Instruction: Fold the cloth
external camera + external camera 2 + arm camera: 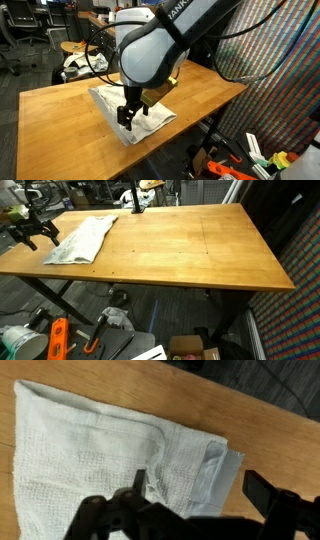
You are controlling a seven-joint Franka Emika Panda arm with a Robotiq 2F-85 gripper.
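Wrist view first: how many cloths does it show?
– One white cloth [100, 440]. It lies spread on the wooden table [200, 390], with one edge turned back over itself at the picture's right.
– And the gripper [195, 485]?
– One, with two dark fingers [135, 495] set wide apart. It is released and grasps nothing. The cloth shows in the gap between them. The tips do not touch the fabric.
– Do the outside cameras give the same count?
– Yes. Both exterior views show one table [60, 100] bearing one cloth [155, 118]. In an exterior view the cloth [85, 238] lies near a corner of the table [200, 250].
– How many arms?
– One arm [150, 45]. It is large in the foreground of an exterior view and reaches down to the table. Its gripper [127, 113] is low over the side of the cloth nearest that camera.
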